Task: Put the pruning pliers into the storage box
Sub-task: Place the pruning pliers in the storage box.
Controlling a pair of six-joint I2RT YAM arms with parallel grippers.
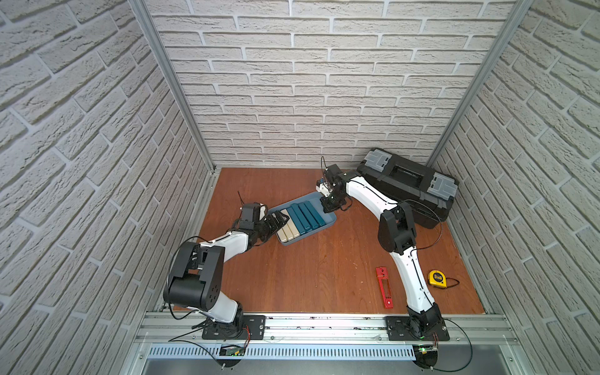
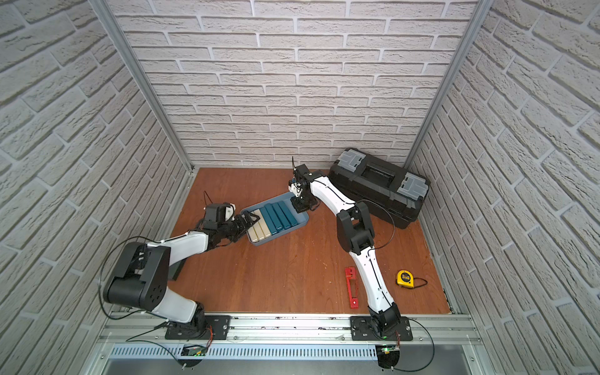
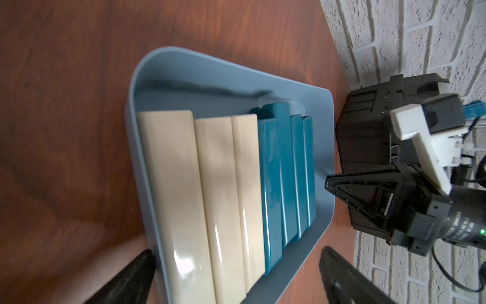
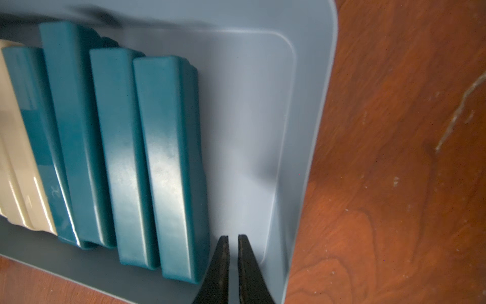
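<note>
The red pruning pliers [image 1: 384,287] [image 2: 351,287] lie flat on the wooden floor near the front, beside the right arm's lower link, and no gripper touches them. The light blue storage box [image 1: 329,218] [image 2: 301,219] [image 3: 200,76] [image 4: 249,118] sits mid-floor and holds teal bars [image 1: 306,214] [image 4: 168,163] and cream bars [image 1: 287,232] [image 3: 171,197]. My left gripper [image 1: 281,219] [image 2: 251,218] [image 3: 236,259] is open, its fingers straddling the box's near-left end. My right gripper [image 1: 325,207] [image 2: 298,207] [image 4: 233,237] points down into the box's bare far end, shut on nothing, beside the last teal bar.
A big black toolbox [image 1: 409,185] [image 2: 380,185] with grey latches stands at the back right. A yellow tape measure [image 1: 436,278] [image 2: 405,278] lies right of the pliers. Brick walls close in three sides, and a metal rail runs along the front.
</note>
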